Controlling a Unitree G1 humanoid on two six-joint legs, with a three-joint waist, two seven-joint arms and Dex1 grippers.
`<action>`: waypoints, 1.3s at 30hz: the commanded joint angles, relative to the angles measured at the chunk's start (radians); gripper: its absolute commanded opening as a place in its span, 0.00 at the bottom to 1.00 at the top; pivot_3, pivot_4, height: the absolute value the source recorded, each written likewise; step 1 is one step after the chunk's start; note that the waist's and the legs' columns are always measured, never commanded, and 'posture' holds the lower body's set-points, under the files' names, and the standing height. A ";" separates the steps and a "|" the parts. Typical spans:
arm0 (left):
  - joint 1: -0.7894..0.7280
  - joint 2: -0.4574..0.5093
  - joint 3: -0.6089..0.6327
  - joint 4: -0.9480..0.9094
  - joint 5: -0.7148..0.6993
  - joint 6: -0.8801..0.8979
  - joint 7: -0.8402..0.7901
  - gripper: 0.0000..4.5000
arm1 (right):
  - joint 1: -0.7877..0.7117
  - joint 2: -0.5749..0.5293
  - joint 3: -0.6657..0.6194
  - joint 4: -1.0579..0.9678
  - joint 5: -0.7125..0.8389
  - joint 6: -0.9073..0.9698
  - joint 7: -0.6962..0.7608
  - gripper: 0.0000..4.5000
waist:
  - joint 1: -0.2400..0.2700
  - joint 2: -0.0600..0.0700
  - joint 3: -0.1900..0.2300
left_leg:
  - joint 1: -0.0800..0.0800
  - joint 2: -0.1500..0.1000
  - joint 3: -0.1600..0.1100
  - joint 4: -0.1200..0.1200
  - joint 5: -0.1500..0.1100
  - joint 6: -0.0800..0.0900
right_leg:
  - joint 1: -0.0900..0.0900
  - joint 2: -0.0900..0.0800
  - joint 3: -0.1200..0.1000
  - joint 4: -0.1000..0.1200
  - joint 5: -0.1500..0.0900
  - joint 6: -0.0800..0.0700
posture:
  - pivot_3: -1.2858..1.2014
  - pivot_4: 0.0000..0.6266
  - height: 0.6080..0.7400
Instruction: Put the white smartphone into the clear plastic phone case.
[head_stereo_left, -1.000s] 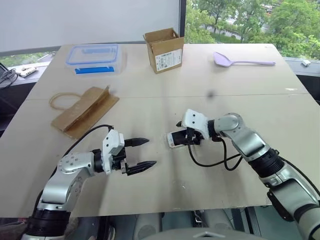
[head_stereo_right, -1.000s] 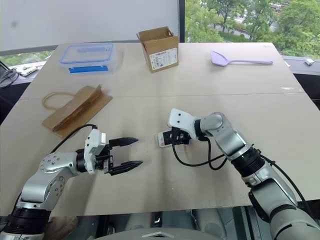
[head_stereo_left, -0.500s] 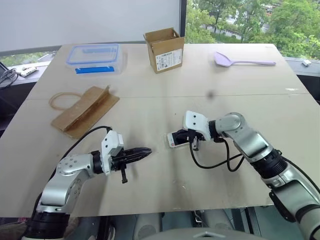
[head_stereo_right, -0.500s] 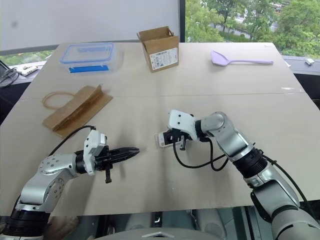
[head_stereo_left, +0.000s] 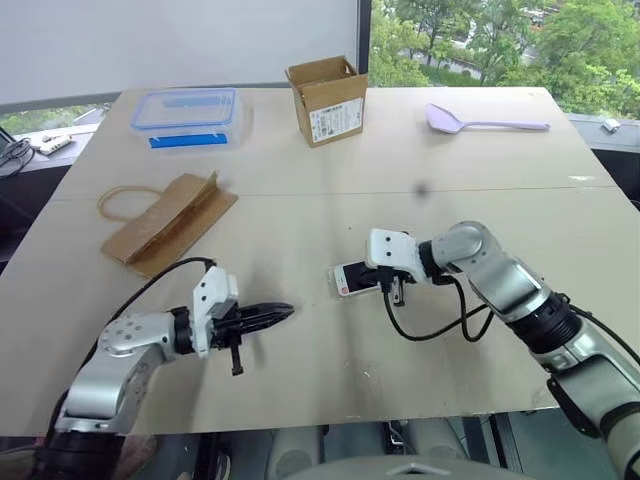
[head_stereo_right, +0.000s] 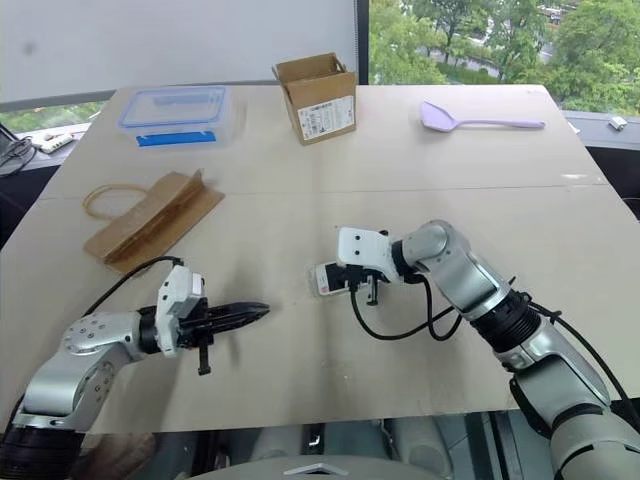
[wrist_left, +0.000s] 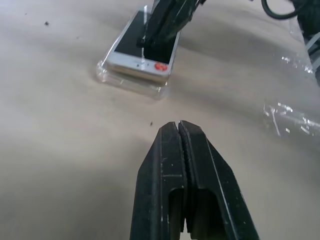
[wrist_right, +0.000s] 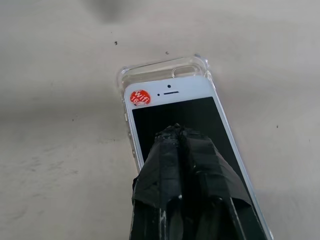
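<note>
We see the right pincer (wrist_right: 176, 131) pressed together over the white smartphone (wrist_right: 170, 102) (lying in the clear case (wrist_right: 161, 69)); the left pincer (wrist_left: 178, 125), also pressed together, points at it from nearby.

White smartphone (wrist_right: 185, 120): you see black screen, white bezel, red round sticker. Clear plastic phone case (wrist_right: 165, 67): colourless. Table (head_stereo_left: 300, 200): pale beige. Box (head_stereo_left: 187, 117): clear, blue lid. Spatula (head_stereo_left: 480, 122): lilac. Carton (head_stereo_left: 327, 100) and paper bag (head_stereo_left: 165, 220): brown.
</note>
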 joint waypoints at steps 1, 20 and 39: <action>0.014 0.016 0.036 -0.061 -0.031 0.007 -0.003 0.01 | -0.006 0.003 0.054 0.061 -0.047 -0.024 0.021 0.00 | 0.000 0.000 0.000 | 0.000 0.000 0.000 0.000 0.000 0.000 | 0.000 0.000 0.000 0.000 0.000 0.000 | 0.52 0.24 1.00; 0.038 0.018 0.051 -0.129 -0.051 0.065 0.030 0.01 | 0.038 0.039 0.173 0.250 -0.172 -0.098 0.100 0.00 | 0.000 0.001 -0.020 | 0.005 0.000 0.000 0.000 0.000 0.000 | 0.003 0.000 0.000 0.000 -0.002 0.002 | 0.52 0.24 1.00; -0.006 0.000 -0.010 -0.116 -0.025 0.078 0.056 0.01 | 0.054 0.135 0.053 0.352 -0.151 -0.200 -0.012 0.00 | 0.002 0.002 -0.034 | 0.030 0.001 0.001 -0.014 0.000 -0.001 | 0.018 -0.009 0.006 -0.005 -0.006 -0.002 | 0.52 0.24 1.00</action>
